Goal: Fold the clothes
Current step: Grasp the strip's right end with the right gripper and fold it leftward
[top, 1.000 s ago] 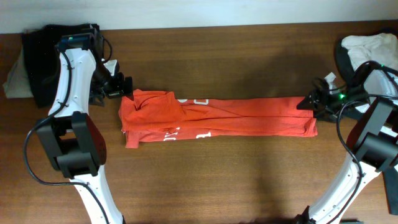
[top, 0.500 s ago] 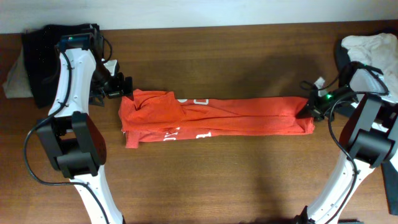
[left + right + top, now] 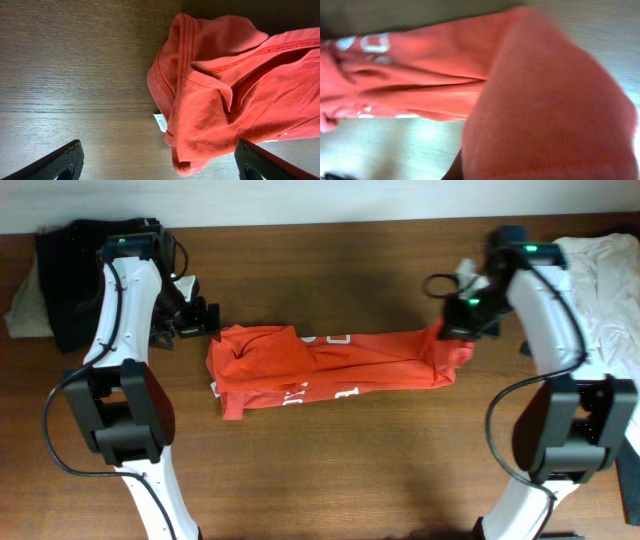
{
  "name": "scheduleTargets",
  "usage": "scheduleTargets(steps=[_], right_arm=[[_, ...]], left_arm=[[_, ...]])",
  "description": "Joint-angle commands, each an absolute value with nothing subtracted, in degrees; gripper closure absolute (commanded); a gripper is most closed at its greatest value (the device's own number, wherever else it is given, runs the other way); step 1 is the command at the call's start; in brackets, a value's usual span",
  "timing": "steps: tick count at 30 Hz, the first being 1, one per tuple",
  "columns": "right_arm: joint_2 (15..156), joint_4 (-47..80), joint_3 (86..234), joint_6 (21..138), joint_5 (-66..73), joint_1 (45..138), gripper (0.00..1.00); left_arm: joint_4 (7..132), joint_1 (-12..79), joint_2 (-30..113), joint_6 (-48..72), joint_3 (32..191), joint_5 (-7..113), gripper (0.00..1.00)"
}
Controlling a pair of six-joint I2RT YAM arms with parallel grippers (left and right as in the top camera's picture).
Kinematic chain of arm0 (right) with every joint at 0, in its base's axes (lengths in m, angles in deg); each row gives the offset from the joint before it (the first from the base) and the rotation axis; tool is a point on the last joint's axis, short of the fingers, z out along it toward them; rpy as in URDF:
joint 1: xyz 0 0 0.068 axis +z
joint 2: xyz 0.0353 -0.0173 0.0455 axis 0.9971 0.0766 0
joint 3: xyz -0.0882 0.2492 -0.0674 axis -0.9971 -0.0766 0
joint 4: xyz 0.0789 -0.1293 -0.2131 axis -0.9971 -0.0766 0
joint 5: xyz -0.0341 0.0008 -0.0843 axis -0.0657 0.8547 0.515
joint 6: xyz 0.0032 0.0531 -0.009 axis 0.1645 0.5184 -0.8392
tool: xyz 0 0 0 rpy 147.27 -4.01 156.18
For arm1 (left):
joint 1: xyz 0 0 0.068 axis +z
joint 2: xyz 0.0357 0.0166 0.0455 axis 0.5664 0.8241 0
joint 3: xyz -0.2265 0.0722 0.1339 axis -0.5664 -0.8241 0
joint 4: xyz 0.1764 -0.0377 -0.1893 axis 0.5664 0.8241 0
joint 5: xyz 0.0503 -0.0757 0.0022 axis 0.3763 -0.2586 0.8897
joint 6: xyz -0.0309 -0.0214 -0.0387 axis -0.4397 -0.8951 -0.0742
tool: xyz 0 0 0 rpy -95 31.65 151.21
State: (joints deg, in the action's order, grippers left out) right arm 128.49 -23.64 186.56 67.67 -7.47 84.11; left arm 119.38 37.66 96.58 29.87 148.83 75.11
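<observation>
— Since a second ago the right arm's fingers (image 3: 455,327) have swung in from the right-hand edge toward the middle of the desk (image 3: 330,480). The right end of the orange-red T-shirt (image 3: 330,365) has come along with them, so the strip of cloth is now much shorter than it was.

— Are they gripping it?

— Yes, they are closed on that end. Overhead, the fabric is bunched up under them. In the right wrist view a raised fold of the shirt fills about the right half of the frame, blurred and very near the lens.

— And the left side?

— The left arm's fingers (image 3: 67,159) are spread wide and hold nothing, just beside the shirt's upper left corner. That left end has slid slightly to the right.

— Where does the shirt lie?

— It is folded into a long band across the middle of the desk, crumpled at the left. It has white lettering (image 3: 325,393) along its near edge, and a small white label (image 3: 160,121) peeks from under the collar fold.

— Anything else around?

— A black garment (image 3: 70,250) sits at the far left corner behind the left arm, with a pale cloth (image 3: 22,305) beside it. A white garment (image 3: 610,270) lies at the right edge.
</observation>
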Motion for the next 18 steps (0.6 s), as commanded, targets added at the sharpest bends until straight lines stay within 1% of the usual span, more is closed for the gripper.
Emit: scheduleTargets(steps=[1, 5, 14, 15, 16, 18], right_arm=[[128.7, -21.2, 187.0, 71.5, -6.3, 90.8, 0.96], [128.7, -19.9, 186.8, 71.9, -5.3, 96.5, 0.96], [131.9, -15.7, 185.4, 74.1, -5.5, 103.4, 0.95], [132.7, -15.3, 185.2, 74.1, -5.5, 104.3, 0.87], [133.3, -14.9, 185.1, 74.1, -5.5, 104.8, 0.84], [134.1, -14.2, 184.9, 74.1, -5.5, 105.5, 0.73]], left_arm=[[119.3, 37.1, 94.9, 29.7, 149.5, 74.9, 0.04], [119.4, 37.1, 94.9, 29.7, 149.5, 74.9, 0.04], [119.5, 37.1, 94.9, 29.7, 149.5, 74.9, 0.04], [119.4, 37.1, 94.9, 29.7, 149.5, 74.9, 0.04], [119.4, 37.1, 94.9, 29.7, 149.5, 74.9, 0.04], [119.4, 37.1, 94.9, 29.7, 149.5, 74.9, 0.04]])
